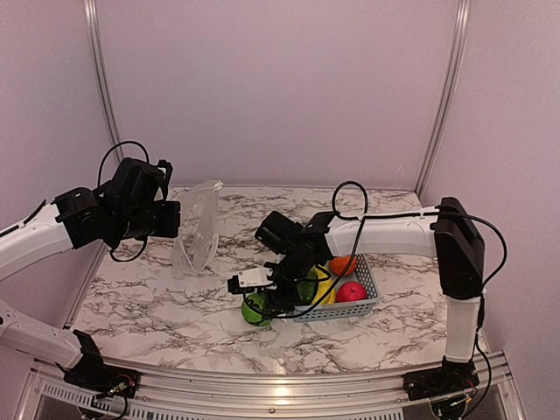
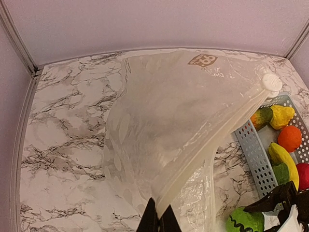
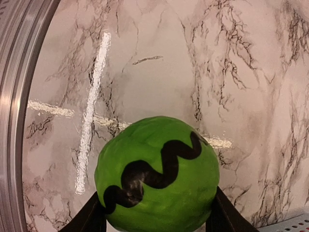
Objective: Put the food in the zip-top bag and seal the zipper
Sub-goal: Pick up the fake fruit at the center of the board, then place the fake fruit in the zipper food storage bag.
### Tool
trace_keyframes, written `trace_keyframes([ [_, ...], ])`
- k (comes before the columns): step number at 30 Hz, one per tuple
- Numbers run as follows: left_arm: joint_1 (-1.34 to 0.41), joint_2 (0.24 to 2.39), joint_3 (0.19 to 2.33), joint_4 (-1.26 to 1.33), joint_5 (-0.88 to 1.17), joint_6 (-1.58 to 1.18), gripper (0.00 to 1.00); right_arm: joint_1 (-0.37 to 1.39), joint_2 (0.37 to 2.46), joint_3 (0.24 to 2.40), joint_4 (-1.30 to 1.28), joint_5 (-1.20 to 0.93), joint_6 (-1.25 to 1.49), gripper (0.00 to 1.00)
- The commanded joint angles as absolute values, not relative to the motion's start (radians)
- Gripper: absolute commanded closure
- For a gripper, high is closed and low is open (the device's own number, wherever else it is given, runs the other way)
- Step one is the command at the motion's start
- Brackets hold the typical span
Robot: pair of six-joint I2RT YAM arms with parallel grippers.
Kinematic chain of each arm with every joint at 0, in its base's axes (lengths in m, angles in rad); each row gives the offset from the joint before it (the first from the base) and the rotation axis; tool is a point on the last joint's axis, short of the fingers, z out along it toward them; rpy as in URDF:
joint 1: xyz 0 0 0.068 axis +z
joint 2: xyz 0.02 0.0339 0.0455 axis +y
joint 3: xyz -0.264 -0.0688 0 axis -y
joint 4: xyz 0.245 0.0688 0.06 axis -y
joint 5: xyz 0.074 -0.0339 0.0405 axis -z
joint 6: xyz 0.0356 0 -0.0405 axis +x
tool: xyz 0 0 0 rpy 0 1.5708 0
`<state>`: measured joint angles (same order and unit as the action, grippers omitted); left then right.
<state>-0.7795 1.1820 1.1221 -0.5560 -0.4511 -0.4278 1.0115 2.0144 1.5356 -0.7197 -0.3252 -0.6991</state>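
The marble table [image 1: 175, 306] carries everything. Above its left half the zip-top bag [image 1: 199, 229] is held upright, clear of the rest, by the left gripper [image 2: 158, 217], whose jaws are pinched together on the bag's mouth edge. The mouth is seen gaping in the left wrist view. To the right, well apart from the bag, the light-blue basket [image 1: 372, 293] is seen with the orange [image 2: 289, 137], the banana [image 2: 282, 157] and the red apple [image 2: 303, 175] inside.

Just beside the basket's near-left corner a green toy fruit [image 3: 157, 174] with a black zigzag stripe is gripped. The right gripper [image 3: 157, 212] is closed against both its flanks, though whether it is lifted off the marble cannot be told.

So loading is judged barely begun: no food is seen in the bag, and the zipper [image 2: 217, 140] is unpressed. Next, the fruit would need to be carried left and dropped through the mouth — a steady grip on the round, glossy surface is called for.
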Motion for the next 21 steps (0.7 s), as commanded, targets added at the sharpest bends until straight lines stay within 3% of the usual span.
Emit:
trace_keyframes([
  [1, -0.775, 1.205, 1.102, -0.518, -0.420, -0.437, 1.00, 1.015, 1.999, 1.588, -0.753, -0.353, -0.684, 0.51],
  [11, -0.776, 1.242, 1.104, -0.437, -0.297, -0.451, 1.00, 1.014, 1.814, 1.711, -0.733, -0.398, -0.619, 0.56],
  [21, -0.778, 1.241, 1.145, -0.377, -0.138, -0.489, 1.00, 1.007, 1.873, 1.851, -0.587, -0.336, -0.483, 0.56],
])
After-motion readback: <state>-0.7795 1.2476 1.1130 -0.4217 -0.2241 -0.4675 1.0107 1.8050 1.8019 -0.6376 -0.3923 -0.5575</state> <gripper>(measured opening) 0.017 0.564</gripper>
